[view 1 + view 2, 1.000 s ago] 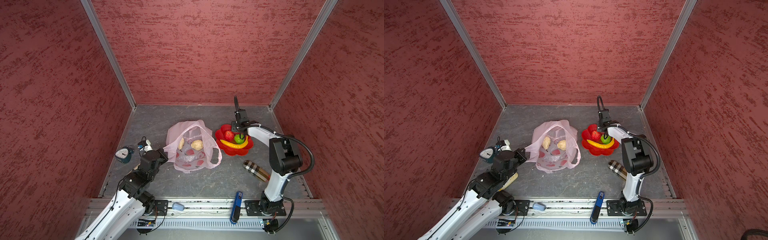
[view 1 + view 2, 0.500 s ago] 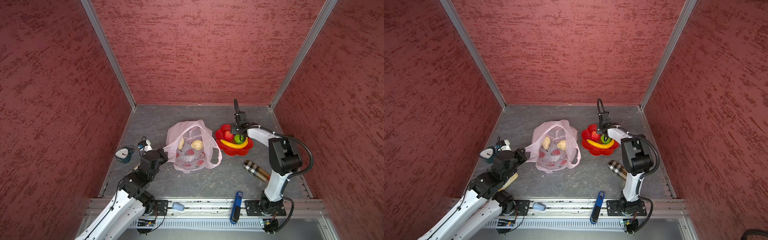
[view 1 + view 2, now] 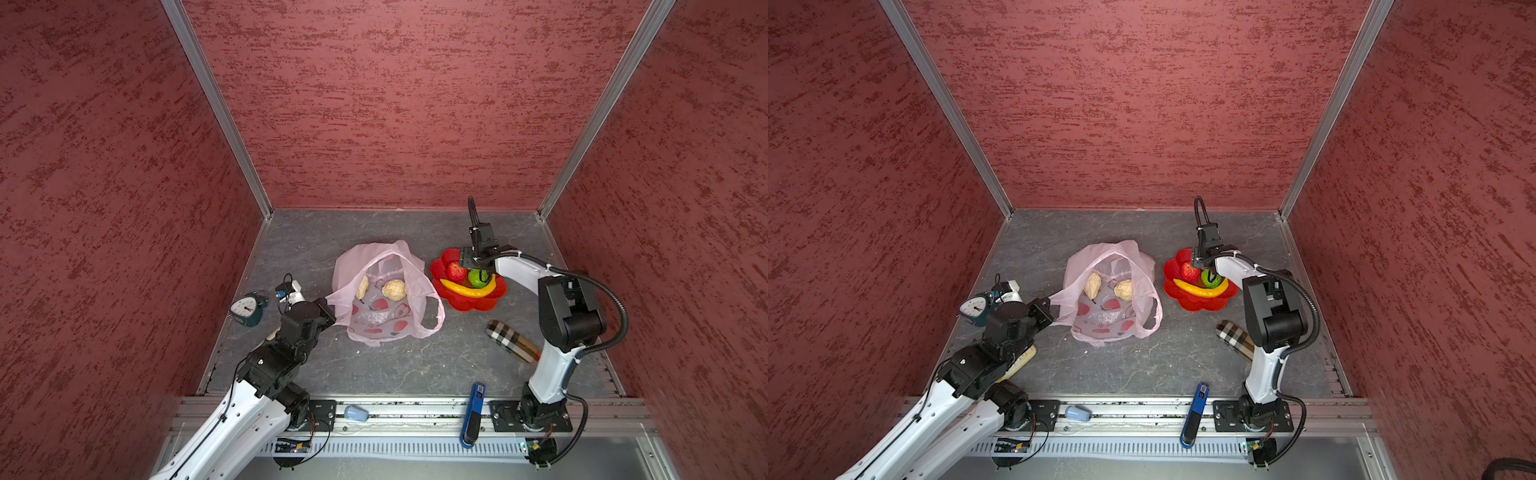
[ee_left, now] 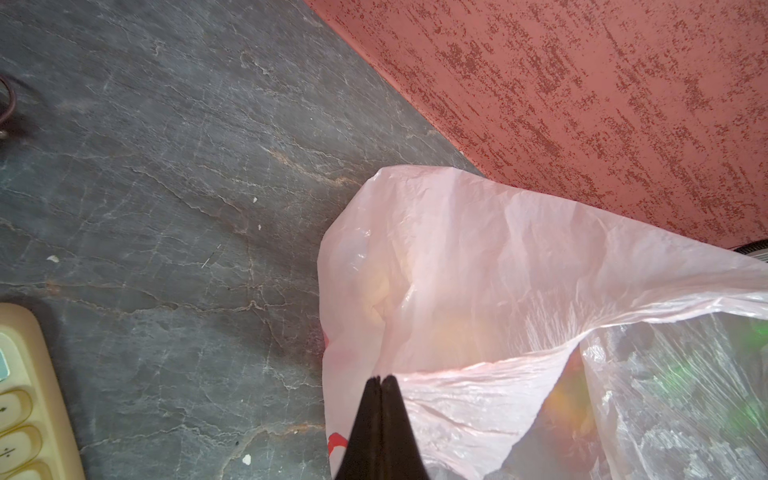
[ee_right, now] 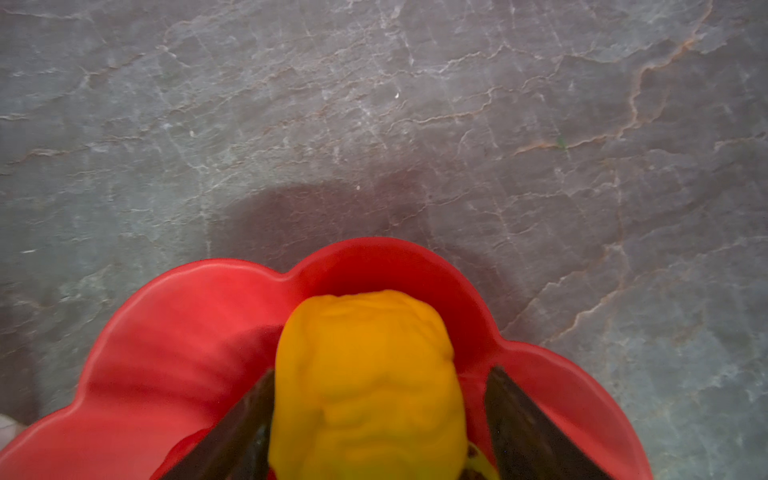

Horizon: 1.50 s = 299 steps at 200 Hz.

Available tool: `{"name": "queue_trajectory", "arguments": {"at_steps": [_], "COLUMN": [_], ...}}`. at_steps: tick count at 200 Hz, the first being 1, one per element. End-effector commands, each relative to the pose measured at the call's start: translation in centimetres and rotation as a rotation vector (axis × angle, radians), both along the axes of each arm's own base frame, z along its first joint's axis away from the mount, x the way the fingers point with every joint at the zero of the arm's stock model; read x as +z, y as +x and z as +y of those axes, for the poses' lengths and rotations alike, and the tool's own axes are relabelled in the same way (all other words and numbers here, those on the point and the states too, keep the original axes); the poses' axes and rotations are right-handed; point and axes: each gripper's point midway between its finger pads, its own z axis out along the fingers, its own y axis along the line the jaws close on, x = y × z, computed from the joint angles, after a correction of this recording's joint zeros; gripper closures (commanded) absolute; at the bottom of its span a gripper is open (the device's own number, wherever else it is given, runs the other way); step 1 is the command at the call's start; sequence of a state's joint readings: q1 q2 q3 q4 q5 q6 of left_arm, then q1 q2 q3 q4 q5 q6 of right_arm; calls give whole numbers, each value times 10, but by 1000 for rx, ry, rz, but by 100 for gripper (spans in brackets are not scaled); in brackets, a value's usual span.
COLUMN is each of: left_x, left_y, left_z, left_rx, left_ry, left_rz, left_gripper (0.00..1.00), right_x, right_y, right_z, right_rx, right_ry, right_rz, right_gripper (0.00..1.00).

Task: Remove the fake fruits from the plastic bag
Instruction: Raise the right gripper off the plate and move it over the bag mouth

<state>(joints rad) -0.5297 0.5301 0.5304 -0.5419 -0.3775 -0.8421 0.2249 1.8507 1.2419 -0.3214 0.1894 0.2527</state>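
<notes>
Left end effector (image 4: 380, 379) clamped on plastic bag (image 3: 376, 258), beige fruits (image 3: 394, 289) inside, right end effector (image 5: 382, 372) apart, yellow fruit (image 5: 365, 399) in dish (image 5: 187, 299)

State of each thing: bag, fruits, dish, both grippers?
Thin pink plastic bag: open, rim pinched.
Left gripper: shut on bag rim.
Right gripper: open.
Yellow round fruit: in red flower-shaped dish, between the open jaws.
Red fruit, green round fruit, yellow banana: in the dish.
Two beige lumpy fruits: inside the bag.
</notes>
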Motion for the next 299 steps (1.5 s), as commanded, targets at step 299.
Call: {"name": "queue_trajectory", "arguments": {"at_steps": [299], "left_x": [24], "left_y": [13], "left_z": [-11], "left_rx": [-31], "left_ry": [1], "left_rz": [-62], "left_gripper": [96], "right_x": [120], "right_y": [-194], "right_z": [338], "right_rx": [821], "right_ry": [162], "right_rz": [-66], "right_gripper": [33]}}
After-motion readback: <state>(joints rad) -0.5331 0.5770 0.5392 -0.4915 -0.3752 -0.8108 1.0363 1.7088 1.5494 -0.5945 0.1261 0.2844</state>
